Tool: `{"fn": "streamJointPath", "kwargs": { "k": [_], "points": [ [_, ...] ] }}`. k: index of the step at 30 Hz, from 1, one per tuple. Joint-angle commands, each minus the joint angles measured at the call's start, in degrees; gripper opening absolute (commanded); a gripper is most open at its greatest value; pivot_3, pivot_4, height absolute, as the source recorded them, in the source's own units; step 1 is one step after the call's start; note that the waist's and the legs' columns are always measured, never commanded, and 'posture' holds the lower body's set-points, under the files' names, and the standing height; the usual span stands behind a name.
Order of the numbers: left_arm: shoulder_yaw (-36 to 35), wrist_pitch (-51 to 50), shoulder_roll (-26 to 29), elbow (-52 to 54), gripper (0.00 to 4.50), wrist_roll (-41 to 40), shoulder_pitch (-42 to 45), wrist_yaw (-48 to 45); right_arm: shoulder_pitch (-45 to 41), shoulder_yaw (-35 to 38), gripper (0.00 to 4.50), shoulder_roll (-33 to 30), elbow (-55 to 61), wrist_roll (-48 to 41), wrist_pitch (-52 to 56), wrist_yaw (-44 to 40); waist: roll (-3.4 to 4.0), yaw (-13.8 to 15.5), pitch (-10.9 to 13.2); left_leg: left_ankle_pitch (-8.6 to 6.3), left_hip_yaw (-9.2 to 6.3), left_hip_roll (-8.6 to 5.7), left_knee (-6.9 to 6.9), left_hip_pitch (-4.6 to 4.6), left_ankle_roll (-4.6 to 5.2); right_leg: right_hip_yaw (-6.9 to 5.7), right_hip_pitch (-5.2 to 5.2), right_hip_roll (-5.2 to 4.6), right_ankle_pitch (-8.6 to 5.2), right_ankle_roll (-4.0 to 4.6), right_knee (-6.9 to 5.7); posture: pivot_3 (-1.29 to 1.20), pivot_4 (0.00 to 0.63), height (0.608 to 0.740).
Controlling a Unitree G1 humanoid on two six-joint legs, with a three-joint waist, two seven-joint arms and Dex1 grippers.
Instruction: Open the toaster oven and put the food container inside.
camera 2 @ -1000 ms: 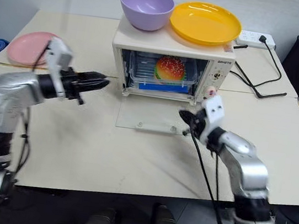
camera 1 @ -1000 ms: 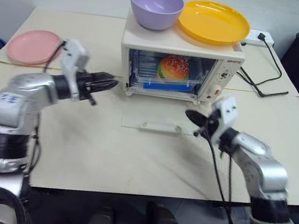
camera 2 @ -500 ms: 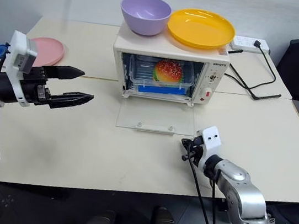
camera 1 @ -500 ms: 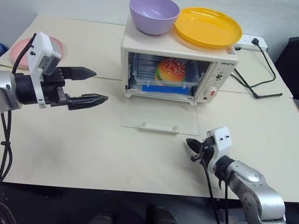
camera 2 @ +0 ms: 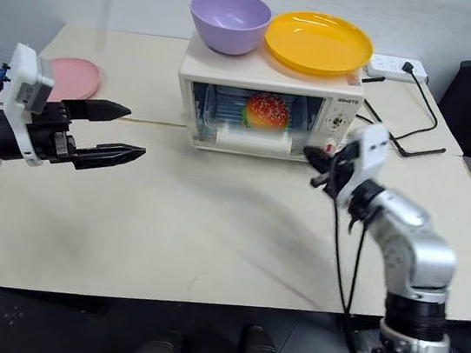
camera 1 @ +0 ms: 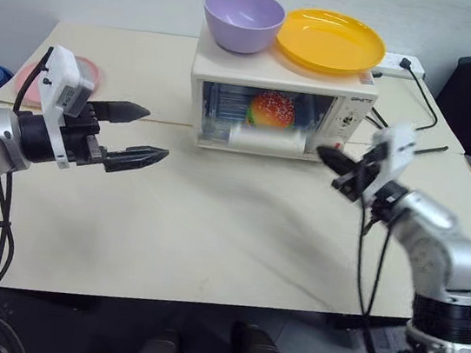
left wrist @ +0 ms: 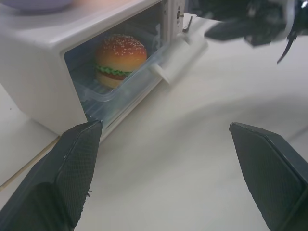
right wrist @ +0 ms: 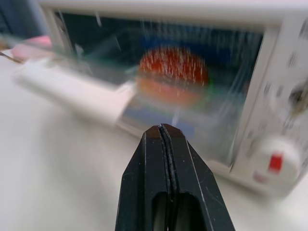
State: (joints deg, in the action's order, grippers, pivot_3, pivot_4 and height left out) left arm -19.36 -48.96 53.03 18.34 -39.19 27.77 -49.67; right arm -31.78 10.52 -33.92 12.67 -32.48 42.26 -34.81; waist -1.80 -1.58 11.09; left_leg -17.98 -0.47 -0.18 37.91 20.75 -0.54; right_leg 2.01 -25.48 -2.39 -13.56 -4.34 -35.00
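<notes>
Currently on your table (camera 1: 208,243):
Oven: you have the small cream-white boxy toaster oven (camera 1: 283,87) at the far middle of the pale table; its glass door with the white bar handle (camera 1: 265,139) is partly raised and blurred, and whether it is fully closed you cannot tell.
Container: your clear rectangular plastic food container (left wrist: 126,82), with a toy sesame burger (camera 1: 273,109) in it, sits inside the oven.
Left gripper: your left gripper (camera 1: 140,135) hangs above the table left of the oven, pointing toward it, its two black fingers (left wrist: 72,168) spread wide and holding nothing.
Right gripper: your right gripper (camera 1: 333,158) is just beside the oven's right front corner, near the door handle's end, fingers (right wrist: 168,187) pressed together with nothing between them.
Oven top: a lavender plastic bowl (camera 1: 243,20) and an orange-yellow round plate (camera 1: 331,39) rest side by side.
Far left: a pink round plate (camera 2: 78,80) lies on the table, partly behind your left wrist.
Far right: a white power strip (camera 2: 396,67) with a black cable lies behind the oven.
</notes>
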Motion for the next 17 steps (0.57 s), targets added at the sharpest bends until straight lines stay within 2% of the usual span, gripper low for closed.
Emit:
{"fn": "streamJointPath", "kwargs": {
  "k": [1, 7, 12, 17],
  "points": [
    [-3.0, 1.7, 2.6, 1.5, 4.5, 0.0, -1.3, -0.6, 1.5, 3.1, 0.64, -6.8, 2.5, -4.8, 2.8, -8.2, 0.01, 0.0, 0.0, 0.0, -0.06, 0.0, 0.0, 0.11, 0.0, 0.0, -0.03, -0.02, 0.0, 0.0, 0.05, 0.0, 0.15, 0.74],
    [-7.1, 2.4, 6.2, 1.1, 4.5, -0.7, -4.9, -3.1, 6.1, 10.8, 2.67, -20.2, 0.9, -10.5, 6.7, -19.1, 0.04, 0.1, 0.0, -0.03, -0.16, -0.03, 0.02, 0.37, 0.06, -0.02, -0.09, -0.08, 0.01, -0.03, 0.27, 0.0, 0.15, 0.74],
    [-11.0, 3.0, 9.3, 0.7, 4.5, -0.6, -9.0, -6.3, 10.1, 15.2, 4.39, -26.7, -1.0, -11.8, 7.6, -24.5, 0.04, -0.1, 0.0, -0.03, -0.04, 0.01, 0.03, 0.27, 0.06, -0.03, -0.08, 0.0, 0.0, -0.02, 0.22, 0.0, 0.15, 0.74],
    [-12.2, 3.8, 10.7, -1.0, 4.5, -0.7, -9.4, -7.4, 10.1, 14.0, 4.45, -26.3, -1.6, -10.4, 4.6, -24.6, 0.05, -0.1, 0.0, 0.02, 0.2, 0.04, 0.05, 0.16, 0.1, -0.09, -0.08, 0.12, -0.05, 0.04, 0.2, 0.0, 0.15, 0.74]
  ]
}}
